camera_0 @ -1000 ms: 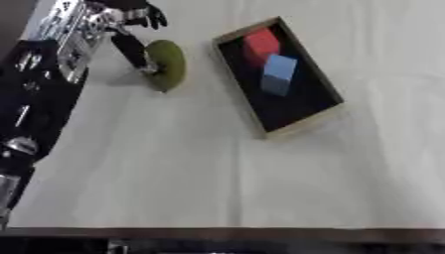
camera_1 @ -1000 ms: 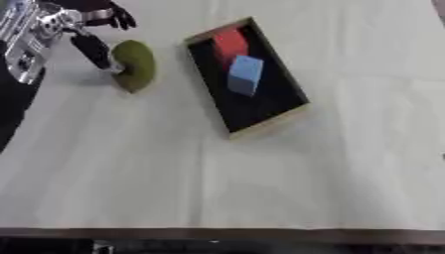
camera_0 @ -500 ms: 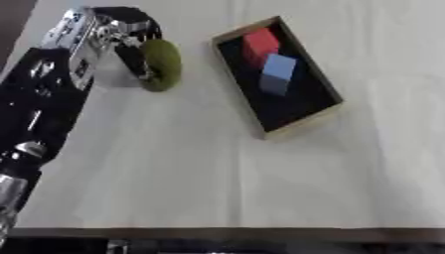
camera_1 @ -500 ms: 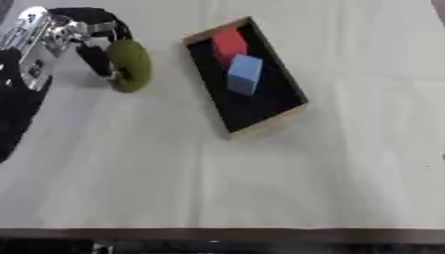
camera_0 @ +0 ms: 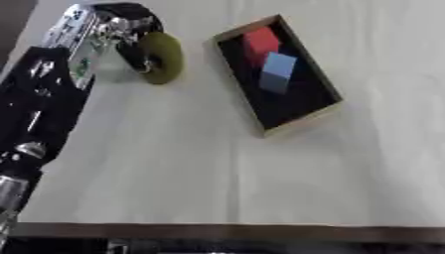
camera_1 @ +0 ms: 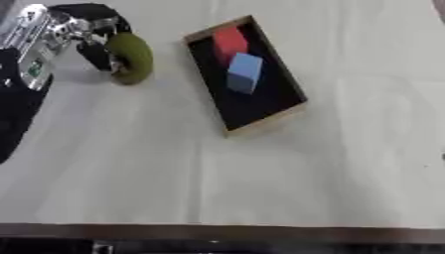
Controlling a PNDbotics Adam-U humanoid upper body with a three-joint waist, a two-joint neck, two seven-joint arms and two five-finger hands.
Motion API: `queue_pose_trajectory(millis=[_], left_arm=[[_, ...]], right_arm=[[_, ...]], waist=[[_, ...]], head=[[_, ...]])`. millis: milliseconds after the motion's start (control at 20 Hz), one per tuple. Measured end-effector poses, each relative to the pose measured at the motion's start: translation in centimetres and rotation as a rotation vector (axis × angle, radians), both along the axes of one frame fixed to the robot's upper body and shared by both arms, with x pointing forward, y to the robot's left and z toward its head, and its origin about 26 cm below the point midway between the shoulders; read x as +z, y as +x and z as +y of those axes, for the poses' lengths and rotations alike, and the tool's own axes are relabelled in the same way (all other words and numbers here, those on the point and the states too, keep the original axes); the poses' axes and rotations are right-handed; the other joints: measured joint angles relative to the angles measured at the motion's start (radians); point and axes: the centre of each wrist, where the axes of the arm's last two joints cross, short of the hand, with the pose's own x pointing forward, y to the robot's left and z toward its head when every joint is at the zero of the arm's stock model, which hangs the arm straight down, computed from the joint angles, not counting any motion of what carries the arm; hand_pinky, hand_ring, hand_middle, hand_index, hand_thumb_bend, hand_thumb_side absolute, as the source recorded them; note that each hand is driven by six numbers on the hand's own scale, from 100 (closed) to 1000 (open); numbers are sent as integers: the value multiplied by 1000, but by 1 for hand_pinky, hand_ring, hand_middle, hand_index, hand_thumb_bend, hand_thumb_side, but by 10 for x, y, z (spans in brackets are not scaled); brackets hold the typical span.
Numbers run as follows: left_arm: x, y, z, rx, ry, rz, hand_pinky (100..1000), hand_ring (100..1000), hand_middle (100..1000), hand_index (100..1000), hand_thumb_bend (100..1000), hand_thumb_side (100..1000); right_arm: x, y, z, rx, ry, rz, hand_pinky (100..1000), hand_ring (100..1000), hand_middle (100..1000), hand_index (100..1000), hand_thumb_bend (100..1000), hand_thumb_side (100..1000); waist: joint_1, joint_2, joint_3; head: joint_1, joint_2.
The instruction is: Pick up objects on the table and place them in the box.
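Observation:
An olive-green rounded object [camera_0: 167, 58] lies on the white table at the upper left. My left hand [camera_0: 120, 24] comes in from the left edge, and its dark fingers [camera_0: 135, 51] curl round the object's left side and top. To the right lies a dark wooden-rimmed box [camera_0: 301, 119], set at an angle. Inside it are a red cube [camera_0: 260, 39] and, just below that, a blue cube [camera_0: 278, 72]. The right hand does not show.
My left arm [camera_0: 39, 109], black with silver parts, runs down the left side of the view. The table's front edge [camera_0: 226, 229] crosses the bottom. White tabletop [camera_0: 217, 173] spreads below and to the right of the box.
My left hand has come down onto the green object and its fingers have curled round it. The box and cubes have not moved.

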Motion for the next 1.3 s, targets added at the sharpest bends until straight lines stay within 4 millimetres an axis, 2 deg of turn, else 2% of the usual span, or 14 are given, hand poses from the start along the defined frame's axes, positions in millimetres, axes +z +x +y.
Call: queue_pose_trajectory(millis=[400,700,1000,1100,1300], left_arm=[[45,-29,-12,-56,-40,-135,731,624,562,720,104,100],[70,-51,-26,-137,-70,-209,724,616,550,716,100,100],[77,-61,-37,-184,-78,-220,715,604,531,711,100,100],[79,-65,-54,-246,-84,-210,715,602,529,710,100,100],[68,-68,-86,-343,-108,-155,714,601,527,709,100,100]], right_arm=[[0,0,-1,-6,-5,-4,885,815,578,879,100,641],[-1,-1,-2,-10,-6,1,885,815,579,879,100,641],[0,-1,-2,-10,-5,-3,885,815,579,878,100,642],[1,0,-1,-8,-6,-6,885,815,579,878,100,642],[1,0,-1,-8,-7,-3,885,815,579,879,100,643]], waist=[[1,-1,7],[3,-4,7],[4,-6,-4],[8,-6,-13],[15,-6,-12]], head=[[-8,0],[-14,0],[-15,0],[-13,0],[-14,0]])
